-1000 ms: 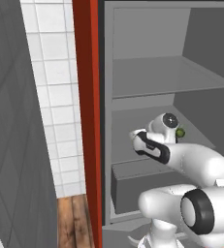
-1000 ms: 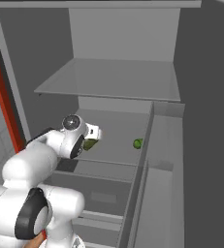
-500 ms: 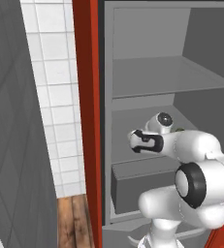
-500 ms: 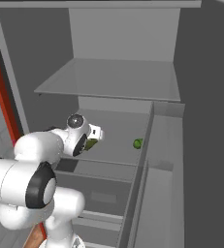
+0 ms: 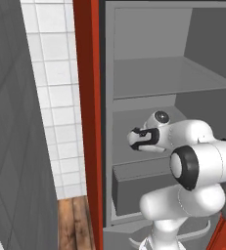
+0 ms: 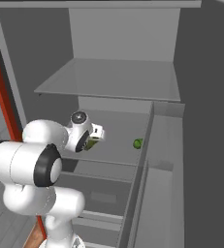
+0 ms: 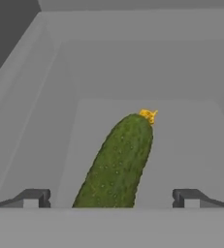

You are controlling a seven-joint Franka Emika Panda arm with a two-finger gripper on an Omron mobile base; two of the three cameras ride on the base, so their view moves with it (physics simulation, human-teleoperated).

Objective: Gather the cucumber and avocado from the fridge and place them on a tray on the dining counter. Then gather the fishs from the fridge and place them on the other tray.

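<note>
Fridge interior from my left base camera: the white arm is bent into the middle shelf of the grey fridge (image 5: 148, 83), hand near the left wall, beside the red door edge (image 5: 87, 122).

From the right base camera, the two-finger gripper (image 6: 95, 137) sits low over that shelf, a sliver of green just under it, and a small round green thing that I take for the avocado (image 6: 138, 143) lies apart to the right, by the inner wall.

From my hand camera, the long dark-green bumpy cucumber (image 7: 117, 164) with its yellow tip lies on the shelf floor, running away from me between the two dark fingertips (image 7: 33, 197), which stand wide apart and clear of it. It lies slightly skewed to the jaws, so I judge closing now could pinch one end and roll or squirt it toward the back wall; pushing deeper risks scraping the shelf.
</note>
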